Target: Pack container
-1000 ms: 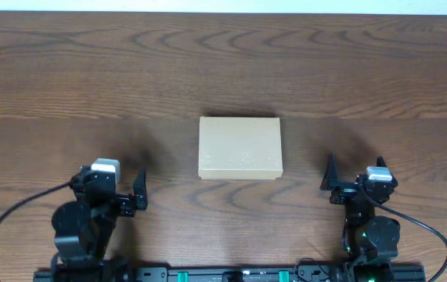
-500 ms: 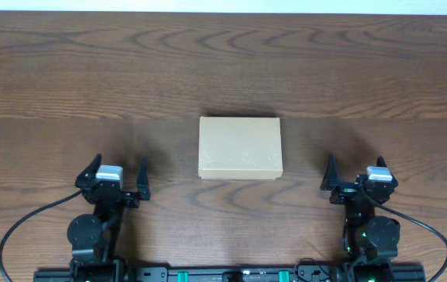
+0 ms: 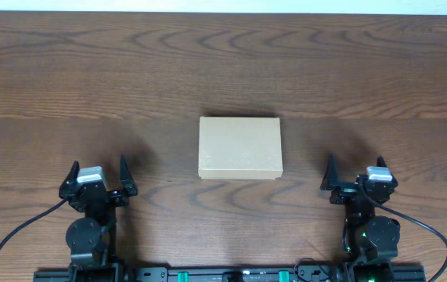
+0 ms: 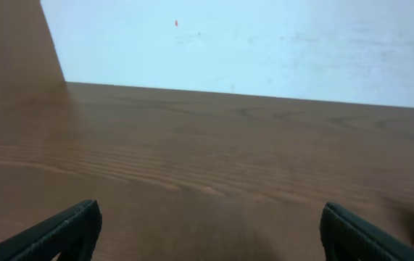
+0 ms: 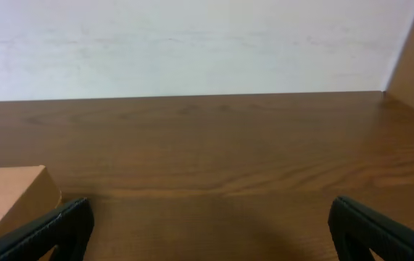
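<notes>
The container (image 3: 240, 148) is a plain tan cardboard box lying shut and flat at the middle of the wooden table. My left gripper (image 3: 99, 169) stands open near the front edge, well to the box's left and nearer the front, with nothing between its fingers. In the left wrist view the left gripper (image 4: 208, 233) shows only bare wood between its black fingertips (image 4: 67, 228). My right gripper (image 3: 355, 174) is open to the box's right and nearer the front, holding nothing. In the right wrist view, a corner of the container (image 5: 7, 197) shows just left of the right gripper (image 5: 210, 230).
The wooden table (image 3: 223, 63) stretches behind the box to a pale wall (image 5: 192, 43). Black cables (image 3: 19, 227) curve outward from both grippers to the front edge.
My left arm has swung to the left and straightened, so its gripper now points straight ahead. The box and the right arm have not moved.
</notes>
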